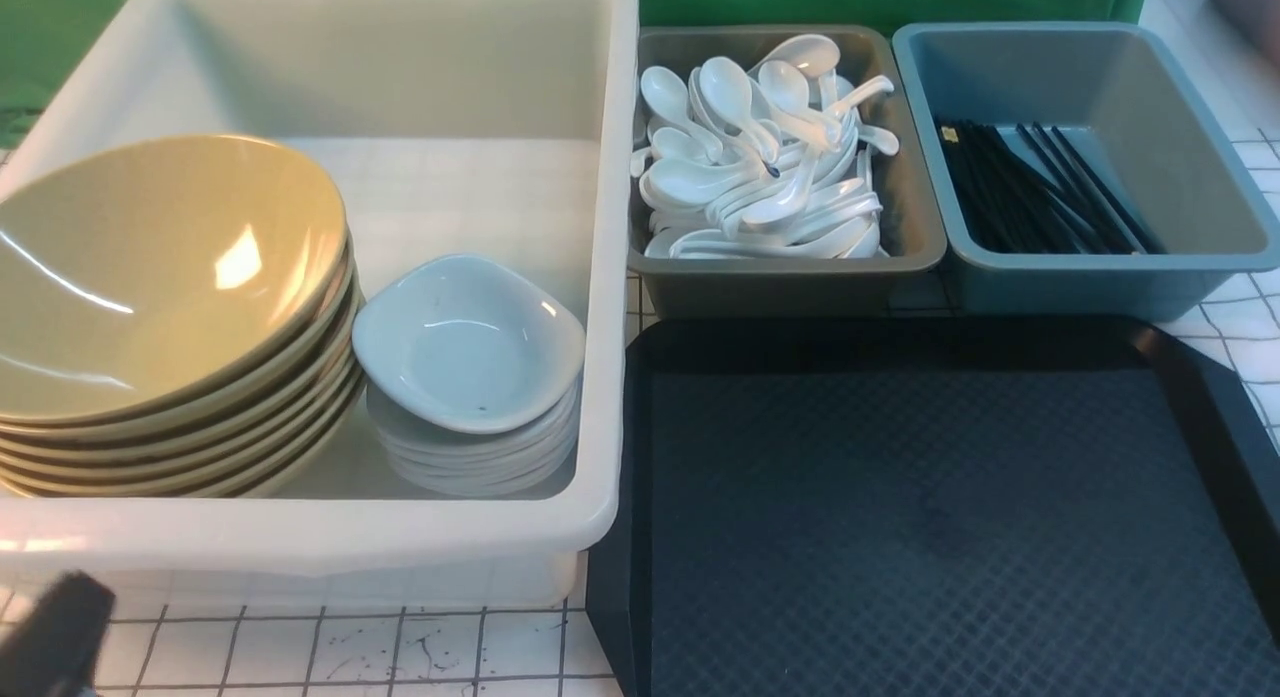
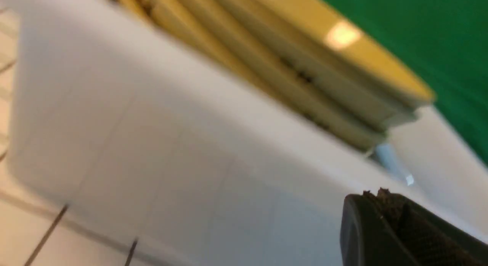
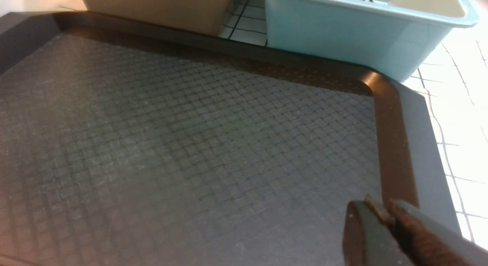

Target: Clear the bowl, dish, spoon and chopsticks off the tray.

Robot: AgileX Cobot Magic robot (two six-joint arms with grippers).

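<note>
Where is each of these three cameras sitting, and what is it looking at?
Front: between the arms, looking forward at the bins and the tray; a dark bit of the left arm shows.
Left wrist: beside the white bin of yellow bowls; shut jaws show.
Right wrist: over the tray's corner; jaws closed.
Shared: the front and right wrist views both show the tray.

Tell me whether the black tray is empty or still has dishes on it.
Empty. The tray shows only bare diamond-textured surface in the front view, and the right wrist view shows the same; its near edge is cut off.
</note>
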